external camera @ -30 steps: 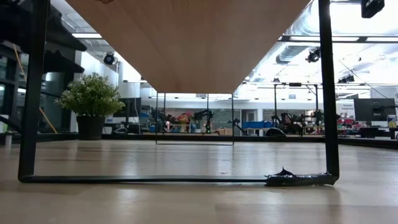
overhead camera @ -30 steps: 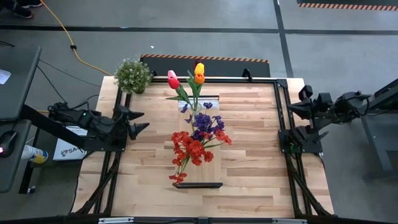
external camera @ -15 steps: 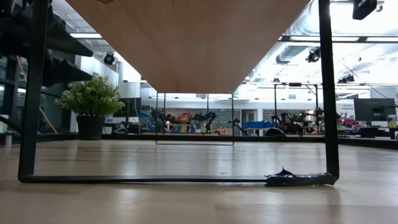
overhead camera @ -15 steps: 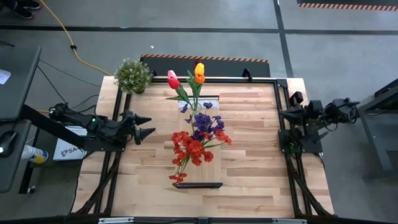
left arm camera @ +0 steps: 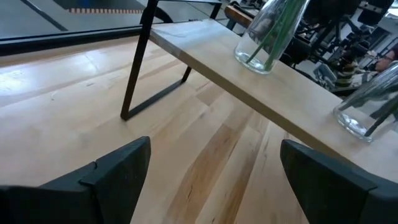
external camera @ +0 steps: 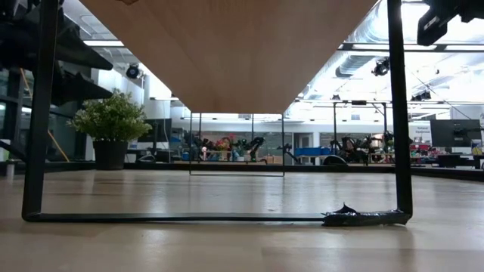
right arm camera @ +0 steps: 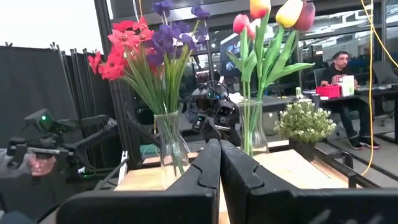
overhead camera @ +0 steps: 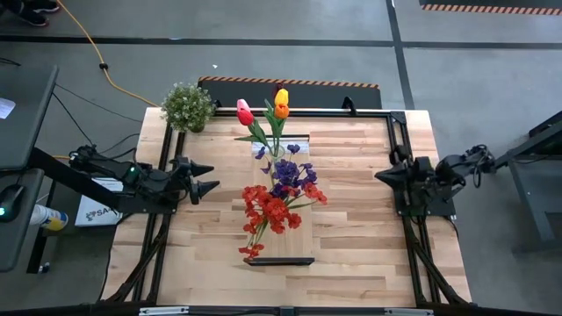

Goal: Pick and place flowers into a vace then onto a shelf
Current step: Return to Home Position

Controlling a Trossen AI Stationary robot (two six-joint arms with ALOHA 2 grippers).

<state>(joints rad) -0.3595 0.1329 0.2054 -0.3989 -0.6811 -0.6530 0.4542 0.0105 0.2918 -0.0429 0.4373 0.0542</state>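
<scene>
The shelf (overhead camera: 297, 244) stands across the table's middle on black brackets. Two glass vases stand upright on it. The far vase (right arm camera: 252, 134) holds yellow, orange and pink tulips (overhead camera: 268, 116); the near vase (right arm camera: 171, 146) holds red and purple sprays (overhead camera: 277, 200). In the left wrist view both vases (left arm camera: 267, 31) (left arm camera: 367, 112) show their green stems. My left gripper (overhead camera: 209, 178) hovers open at the table's left edge, pointing at the shelf. My right gripper (overhead camera: 381, 175) is shut on nothing at the right edge, also facing the shelf (right arm camera: 219, 163).
A bushy potted plant (overhead camera: 187, 105) stands at the far left corner of the table (overhead camera: 351, 263). Black frame rails run along both sides. A person (right arm camera: 341, 68) sits at a desk in the room beyond. The low view looks under the shelf (external camera: 227, 53).
My right gripper has come down and swung toward the near edge and the shelf, staying shut. My left gripper sank a little early on, then kept still, open. The vases and flowers have not moved.
</scene>
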